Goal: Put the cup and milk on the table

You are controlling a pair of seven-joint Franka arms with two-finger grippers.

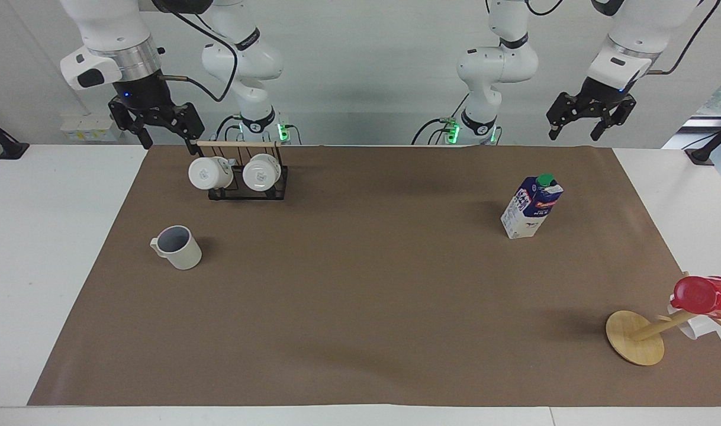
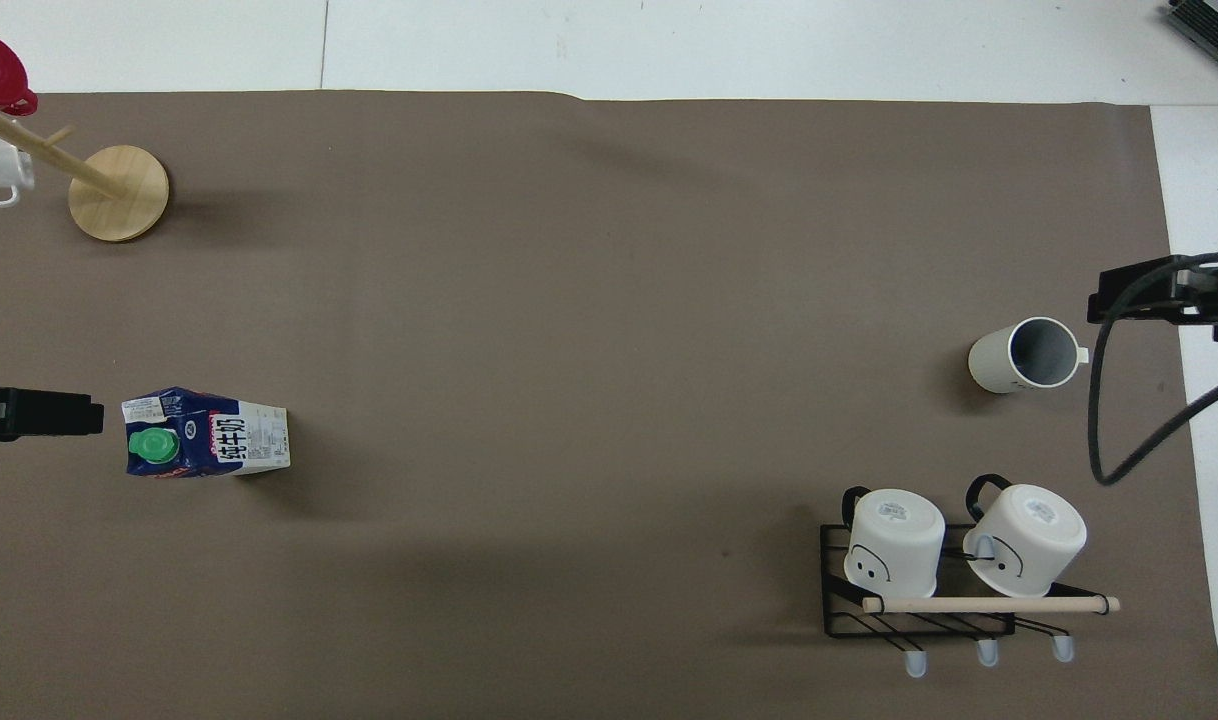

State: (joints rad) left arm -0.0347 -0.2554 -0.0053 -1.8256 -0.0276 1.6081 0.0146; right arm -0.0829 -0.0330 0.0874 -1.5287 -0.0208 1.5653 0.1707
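Observation:
The off-white cup [image 1: 177,247] stands upright on the brown mat [image 1: 360,296] of the table [image 1: 47,236], toward the right arm's end; it also shows in the overhead view [image 2: 1026,355]. The blue and white milk carton [image 1: 531,206] with a green cap stands upright on the mat toward the left arm's end, and shows in the overhead view [image 2: 206,433] too. My right gripper [image 1: 167,137] hangs open and empty, raised over the mat's edge beside the mug rack. My left gripper [image 1: 575,131] hangs open and empty, raised over the mat beside the milk carton.
A black wire rack [image 1: 248,177] with a wooden bar holds two white mugs near the right arm. A wooden mug tree [image 1: 636,337] with a red cup [image 1: 704,296] and a white mug stands at the mat's corner farthest from the robots, at the left arm's end.

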